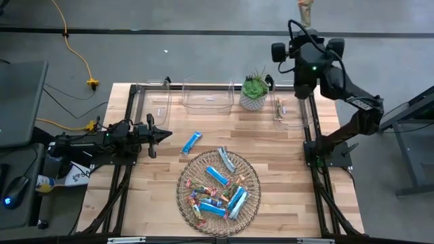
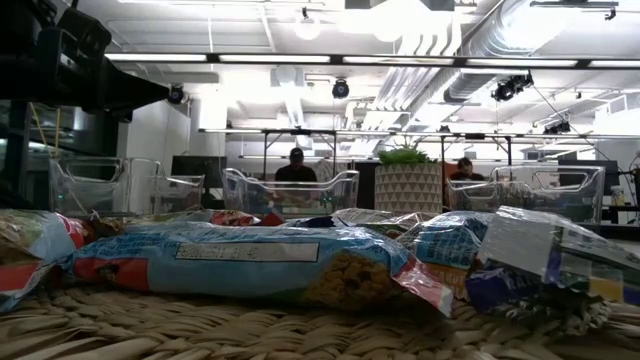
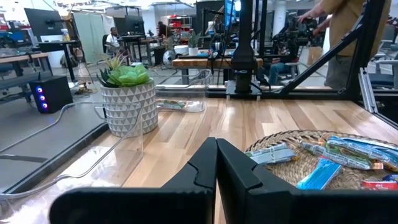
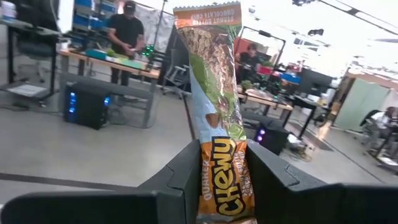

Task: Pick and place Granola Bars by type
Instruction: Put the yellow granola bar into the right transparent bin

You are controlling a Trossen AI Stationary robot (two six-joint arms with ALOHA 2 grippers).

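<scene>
Against the room, right gripper (image 4: 217, 177) holds granola bar (image 4: 214, 93) upright.

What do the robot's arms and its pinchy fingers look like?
Both arms are dark, almost black, built from chunky jointed segments. The left gripper ends in two flat, pointed black fingers. The right gripper has matching thick black fingers. A small green light glows on the right arm, and a black cable loops over its top.

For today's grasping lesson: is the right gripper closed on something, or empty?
Closed on something: in the right wrist view the right gripper clamps a tan Chewy granola bar between its fingers, the bar sticking out past them.
</scene>
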